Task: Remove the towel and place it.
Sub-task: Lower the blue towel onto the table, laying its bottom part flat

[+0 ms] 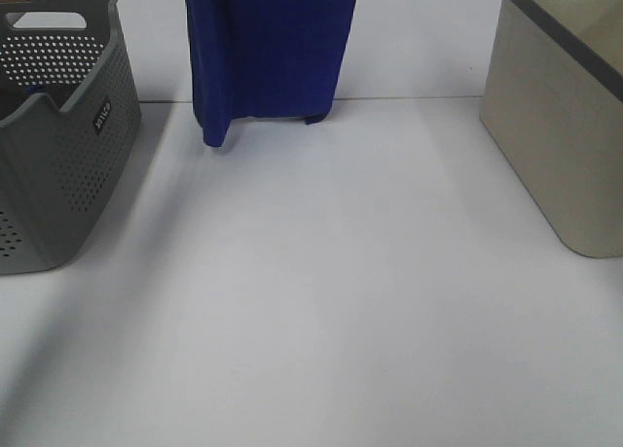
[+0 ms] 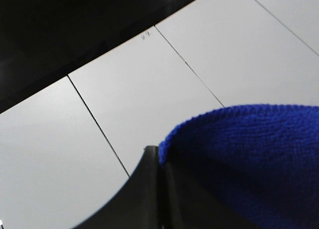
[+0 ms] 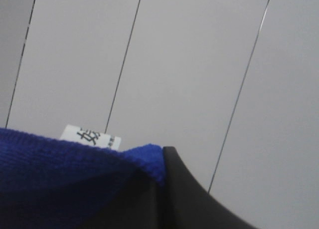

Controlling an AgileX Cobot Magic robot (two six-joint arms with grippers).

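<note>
Bench point(image 1: 321, 301): perforated basket point(image 1: 58, 155) at the left edge, solid-walled basket point(image 1: 555, 126) at the right edge, well apart. Wall point(image 1: 419, 38) behind. Towel point(image 1: 268, 48) hangs at rear centre between the baskets, its top out of frame. One part of its edge is pinched in the left gripper point(image 2: 159, 161), another in the right gripper point(image 3: 160, 179), near the tag point(image 3: 91, 136).

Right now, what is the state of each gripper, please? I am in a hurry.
Left gripper: closed, holding the towel.
Right gripper: closed, holding the towel near its white tag.
</note>
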